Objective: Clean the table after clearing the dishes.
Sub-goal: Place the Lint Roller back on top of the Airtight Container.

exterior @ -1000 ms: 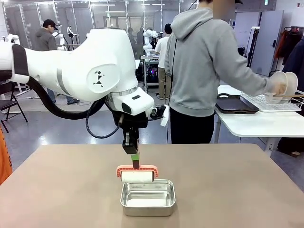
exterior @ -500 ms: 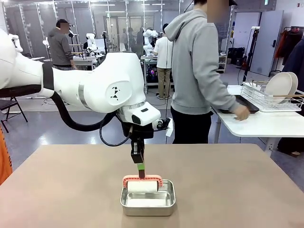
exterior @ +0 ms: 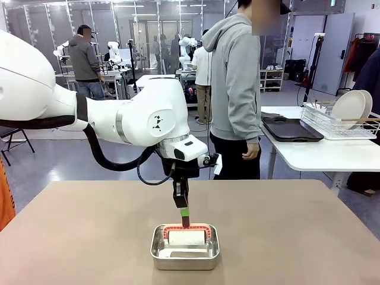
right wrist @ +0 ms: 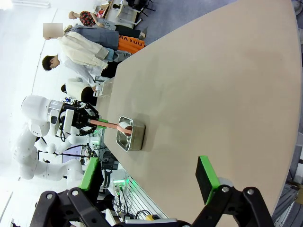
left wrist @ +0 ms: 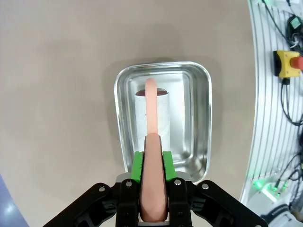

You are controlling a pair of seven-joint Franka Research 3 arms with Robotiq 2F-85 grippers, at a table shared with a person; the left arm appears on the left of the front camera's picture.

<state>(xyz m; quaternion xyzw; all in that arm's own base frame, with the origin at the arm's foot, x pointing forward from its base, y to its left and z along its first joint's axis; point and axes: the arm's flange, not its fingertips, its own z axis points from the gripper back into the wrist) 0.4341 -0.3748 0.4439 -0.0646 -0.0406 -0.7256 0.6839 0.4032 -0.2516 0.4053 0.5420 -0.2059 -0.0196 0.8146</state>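
My left gripper [exterior: 184,217] [left wrist: 153,163] is shut on the salmon-pink handle of a lint roller [exterior: 186,236] [left wrist: 152,113]. The roller's white roll hangs inside a small steel pan [exterior: 155,252] [left wrist: 118,123] near the front middle of the tan table [exterior: 297,237]. The right gripper [right wrist: 149,175] stands open above the table's edge, far from the pan [right wrist: 131,134], with nothing between its green pads. The dishes, white plates [exterior: 349,108], stand upright in a wire rack on the white side table at the far right.
A person in a grey hoodie [exterior: 237,89] stands at the table's far side, hands down. A dark tray [exterior: 291,129] lies on the white side table beside the rack. Bare tan tabletop [left wrist: 57,94] surrounds the pan on all sides.
My left gripper moved right and down, carrying the roller from above into the pan. The person set the plates in the rack and drew the arm back to hang down.
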